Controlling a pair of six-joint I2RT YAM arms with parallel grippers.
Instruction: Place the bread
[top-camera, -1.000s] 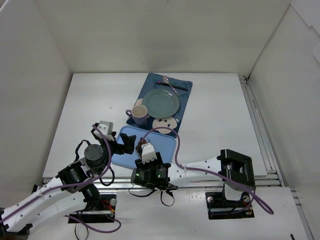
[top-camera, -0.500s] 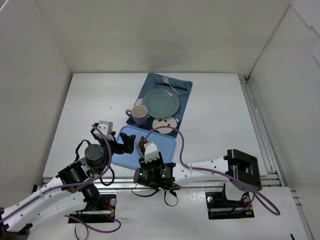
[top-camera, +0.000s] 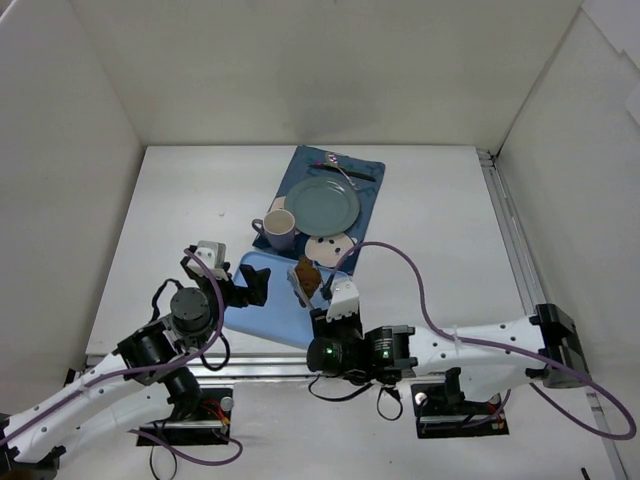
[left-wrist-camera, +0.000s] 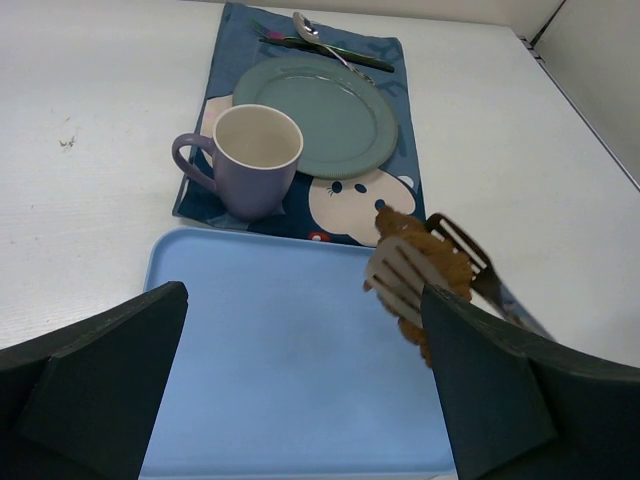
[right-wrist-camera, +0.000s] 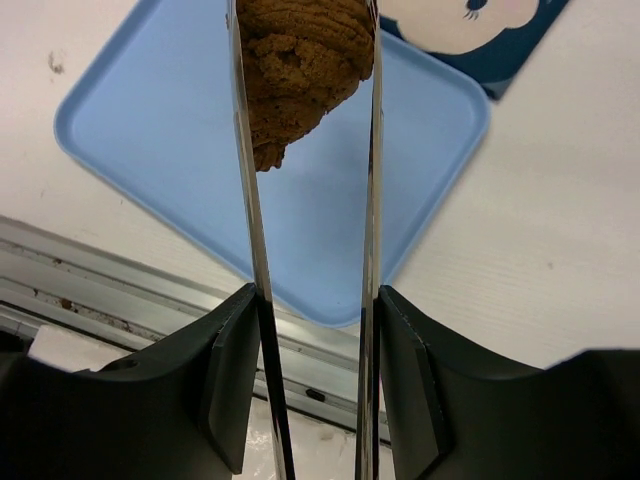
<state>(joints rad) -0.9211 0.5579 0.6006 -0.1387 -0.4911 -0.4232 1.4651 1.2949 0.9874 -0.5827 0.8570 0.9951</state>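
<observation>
Brown, crumbly-looking bread (right-wrist-camera: 300, 60) pinched by the right end effector (right-wrist-camera: 302, 25) over the blue tray (right-wrist-camera: 150, 130) — likely light, brittle, best gripped gently mid-slice; left end effector (left-wrist-camera: 300, 350) gapes empty.

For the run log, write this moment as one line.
right pincer: shut on bread | bread: over blue tray, far right part | left pincer: open, at tray's left side | green plate: bare
</observation>
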